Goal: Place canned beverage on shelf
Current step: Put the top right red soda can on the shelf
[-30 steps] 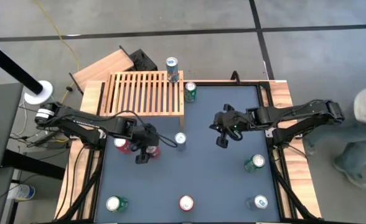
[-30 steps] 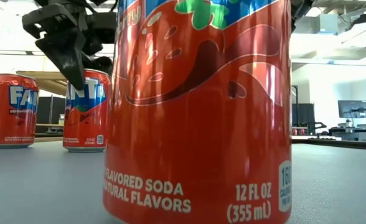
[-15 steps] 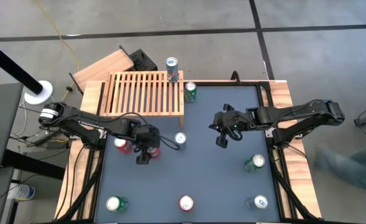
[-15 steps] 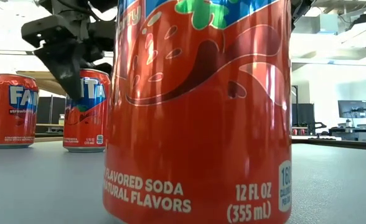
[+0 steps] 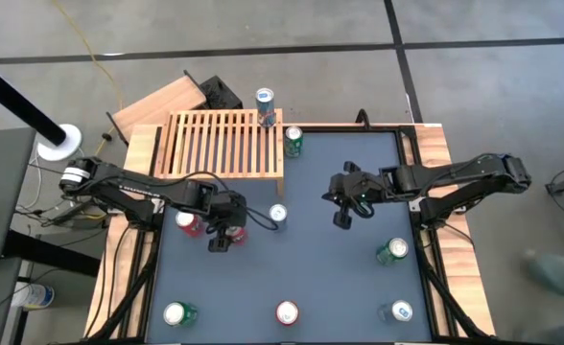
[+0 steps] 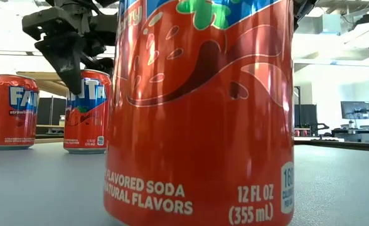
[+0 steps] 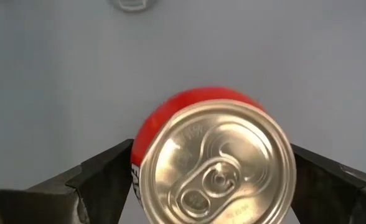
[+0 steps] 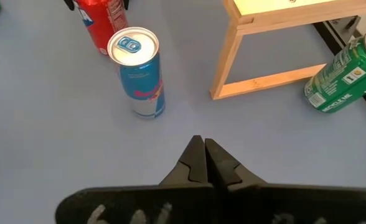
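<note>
Since the earlier frame, only the person at the room's right edge has moved off; both arms are unchanged. Grey tabletop (image 5: 340, 287) with wooden borders, grey floor beyond. The slatted shelf (image 5: 220, 144) is seen at the table's far left corner, one blue can (image 5: 265, 103) standing on it. Left gripper (image 7: 214, 186) is spread wide astride a red can (image 7: 211, 165), not clamped. Right gripper (image 8: 205, 163) is closed, empty, mid-table. Read on the nearest can (image 6: 203, 113): "FLAVORED SODA", "NATURAL FLAVORS", "12 FL OZ (355 mL)".
</note>
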`<state>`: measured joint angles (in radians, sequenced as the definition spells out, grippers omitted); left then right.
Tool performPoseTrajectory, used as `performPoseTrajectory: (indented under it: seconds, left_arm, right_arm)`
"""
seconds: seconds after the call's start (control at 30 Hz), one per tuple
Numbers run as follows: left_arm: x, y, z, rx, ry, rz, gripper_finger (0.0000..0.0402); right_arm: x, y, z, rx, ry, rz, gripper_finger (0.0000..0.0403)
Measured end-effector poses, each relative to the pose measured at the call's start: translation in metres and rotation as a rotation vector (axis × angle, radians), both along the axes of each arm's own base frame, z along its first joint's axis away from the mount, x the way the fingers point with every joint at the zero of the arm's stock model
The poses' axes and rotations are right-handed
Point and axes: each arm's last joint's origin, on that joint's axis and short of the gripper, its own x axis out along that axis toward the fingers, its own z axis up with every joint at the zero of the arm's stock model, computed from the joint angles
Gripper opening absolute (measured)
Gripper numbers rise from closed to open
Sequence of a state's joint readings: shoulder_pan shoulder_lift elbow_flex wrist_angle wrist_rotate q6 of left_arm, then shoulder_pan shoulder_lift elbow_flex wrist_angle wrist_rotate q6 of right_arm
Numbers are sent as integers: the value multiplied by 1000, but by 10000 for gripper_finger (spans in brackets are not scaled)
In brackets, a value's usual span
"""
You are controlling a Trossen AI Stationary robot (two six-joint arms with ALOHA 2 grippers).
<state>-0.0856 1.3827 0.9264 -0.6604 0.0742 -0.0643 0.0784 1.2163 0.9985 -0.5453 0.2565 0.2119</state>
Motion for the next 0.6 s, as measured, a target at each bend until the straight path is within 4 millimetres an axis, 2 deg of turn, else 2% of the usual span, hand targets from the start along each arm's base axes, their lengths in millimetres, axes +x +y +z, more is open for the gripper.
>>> performPoseTrajectory:
  seconds: [0.33,0.6]
  left_arm:
    - [4,-1,-7,-4,22,-9,349]
    - [5,-1,-5,-13,3,-16,295]
  right_arm:
    - [0,0,0,0,1,0,0]
    - [0,0,0,11,1,-1,0]
